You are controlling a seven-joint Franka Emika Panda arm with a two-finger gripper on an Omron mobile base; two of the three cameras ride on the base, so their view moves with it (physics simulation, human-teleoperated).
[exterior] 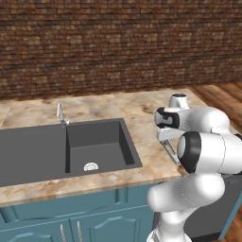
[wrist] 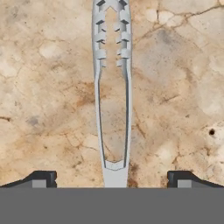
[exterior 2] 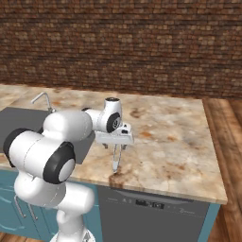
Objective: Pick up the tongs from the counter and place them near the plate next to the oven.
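Slim silver-grey tongs lie on the beige marbled counter, their toothed tips pointing away from the hand and their joined end down between my fingers. My gripper is open, one fingertip far out on each side of the joined end and neither touching it. In the base views the tongs run from under the gripper toward the counter's front edge. The plate and the oven are out of view.
A dark sink basin with a small chrome faucet is set into the counter to the left. A dark grey appliance front sits under the counter below the tongs. A brick wall stands behind.
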